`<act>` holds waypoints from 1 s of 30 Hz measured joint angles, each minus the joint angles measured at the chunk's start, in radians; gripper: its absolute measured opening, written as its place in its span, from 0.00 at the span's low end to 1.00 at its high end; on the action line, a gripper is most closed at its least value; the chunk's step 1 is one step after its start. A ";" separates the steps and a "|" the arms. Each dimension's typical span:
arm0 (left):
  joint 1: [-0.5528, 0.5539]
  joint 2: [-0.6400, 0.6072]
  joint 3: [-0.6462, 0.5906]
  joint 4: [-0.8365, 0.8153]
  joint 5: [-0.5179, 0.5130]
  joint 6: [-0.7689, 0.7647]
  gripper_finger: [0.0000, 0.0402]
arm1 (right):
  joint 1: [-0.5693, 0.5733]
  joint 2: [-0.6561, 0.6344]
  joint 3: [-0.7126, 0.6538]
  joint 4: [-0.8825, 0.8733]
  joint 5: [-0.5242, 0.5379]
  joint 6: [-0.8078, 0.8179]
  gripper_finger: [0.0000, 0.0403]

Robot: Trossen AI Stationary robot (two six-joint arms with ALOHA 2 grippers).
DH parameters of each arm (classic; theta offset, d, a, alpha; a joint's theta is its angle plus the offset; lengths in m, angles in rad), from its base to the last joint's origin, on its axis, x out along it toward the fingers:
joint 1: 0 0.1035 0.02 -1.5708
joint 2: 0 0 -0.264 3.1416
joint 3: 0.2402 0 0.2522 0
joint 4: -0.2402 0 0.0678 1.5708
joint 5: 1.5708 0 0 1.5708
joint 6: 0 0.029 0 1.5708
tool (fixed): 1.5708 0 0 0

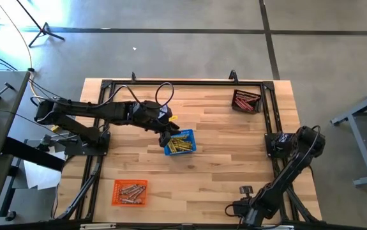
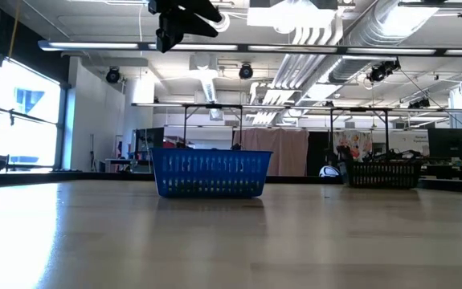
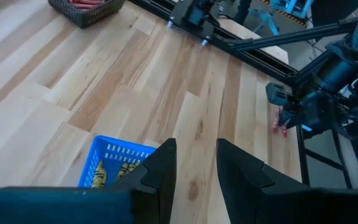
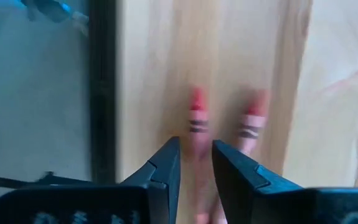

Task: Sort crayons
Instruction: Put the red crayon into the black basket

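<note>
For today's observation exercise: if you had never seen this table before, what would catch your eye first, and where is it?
Three small baskets stand out on the pale wooden table: a blue basket of yellow crayons near the middle, an orange basket at the near left, a dark basket at the far right. The left gripper hovers open by the blue one. The right gripper straddles one of two red crayons at the table's right edge.

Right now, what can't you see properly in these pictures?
- Right gripper: in the right wrist view, two red crayons are blurred; whether the jaws grip one is unclear.
- Orange basket: its crayons are too small to count in the high view.
- Dark basket: the left wrist view's top edge cuts it off.
- Blue basket: its mesh wall hides the contents in the low view.
- Left gripper: jaws open, empty.
</note>
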 joint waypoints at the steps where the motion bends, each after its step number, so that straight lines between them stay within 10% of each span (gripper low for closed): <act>1: 0.000 0.000 0.000 0.000 0.000 0.000 0.25 | 0.000 0.006 -0.001 -0.005 0.001 -0.001 0.19; 30: -0.008 0.000 0.000 0.000 0.005 -0.027 0.25 | -0.003 0.021 0.014 0.070 0.022 -0.090 0.01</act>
